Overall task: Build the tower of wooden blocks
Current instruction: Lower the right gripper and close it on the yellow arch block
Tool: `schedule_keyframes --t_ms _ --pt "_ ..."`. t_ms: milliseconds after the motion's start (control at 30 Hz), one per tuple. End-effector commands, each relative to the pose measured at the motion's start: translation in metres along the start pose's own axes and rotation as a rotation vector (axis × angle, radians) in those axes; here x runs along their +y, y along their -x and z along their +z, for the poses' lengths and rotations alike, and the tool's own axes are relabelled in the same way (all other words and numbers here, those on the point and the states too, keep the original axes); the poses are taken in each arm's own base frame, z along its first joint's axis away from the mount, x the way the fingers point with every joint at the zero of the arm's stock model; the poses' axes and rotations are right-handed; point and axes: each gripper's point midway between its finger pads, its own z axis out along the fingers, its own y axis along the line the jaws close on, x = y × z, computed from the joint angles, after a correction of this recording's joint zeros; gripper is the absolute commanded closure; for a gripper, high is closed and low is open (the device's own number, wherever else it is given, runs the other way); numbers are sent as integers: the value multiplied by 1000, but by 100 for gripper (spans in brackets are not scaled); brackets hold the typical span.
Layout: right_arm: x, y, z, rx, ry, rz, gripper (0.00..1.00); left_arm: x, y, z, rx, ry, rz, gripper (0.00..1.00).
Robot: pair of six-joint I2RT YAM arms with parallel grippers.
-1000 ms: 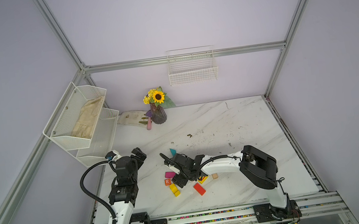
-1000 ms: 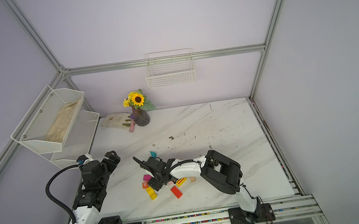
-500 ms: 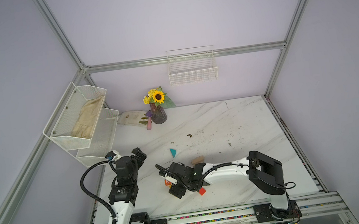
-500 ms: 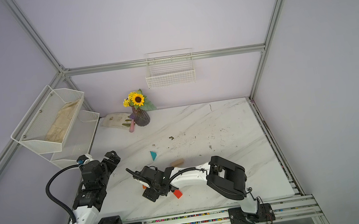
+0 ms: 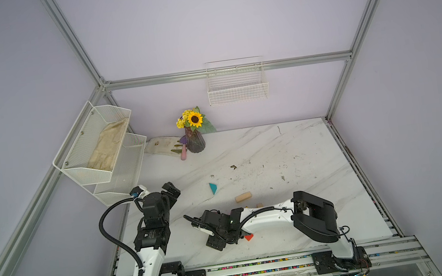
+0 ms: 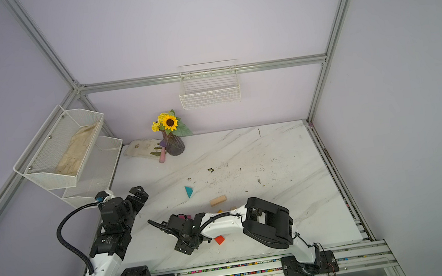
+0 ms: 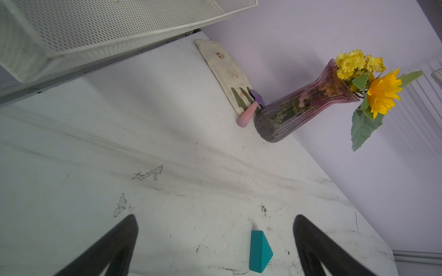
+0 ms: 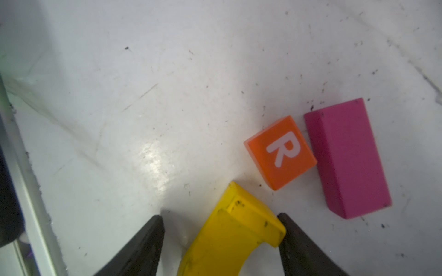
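Near the front edge of the marble table (image 5: 288,150), the right gripper (image 8: 218,216) stands with jaws apart around a yellow block (image 8: 234,229), which touches one finger while a gap shows at the other; just beside it lie the orange "R" cube (image 8: 282,153) and a magenta block (image 8: 346,157). Farther back a teal triangle (image 5: 213,188) and a tan block (image 5: 243,197) lie separately on the table, and a red block (image 5: 249,237) shows from under the right arm (image 5: 268,219). The left gripper (image 7: 215,217) hangs spread wide, holding nothing.

Teal triangle (image 6: 189,191), tan block (image 6: 218,200) lie apart on table (image 6: 274,152); red block (image 6: 219,240) partly under right arm (image 6: 225,225).
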Motion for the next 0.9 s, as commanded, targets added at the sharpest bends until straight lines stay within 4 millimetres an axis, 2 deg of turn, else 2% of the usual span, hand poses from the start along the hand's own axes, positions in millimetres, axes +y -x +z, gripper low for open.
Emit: schedule_keyframes --t_ms 0,133,267,633,867 --pt "-10 -13 -12 46 -64 -49 25 -17 19 -6 -44 -53 -24 0" --pt "-14 -20 -22 42 -80 -78 31 -17 19 -6 -44 -54 -24 0" --pt "-8 -17 -26 38 -47 -73 40 -17 19 -6 -43 -50 -24 0" --pt "5 -23 -5 83 25 -63 55 -15 17 -4 -36 -40 -24 0" --pt "5 -24 -1 91 46 -46 57 -15 17 -4 -32 -36 -24 0"
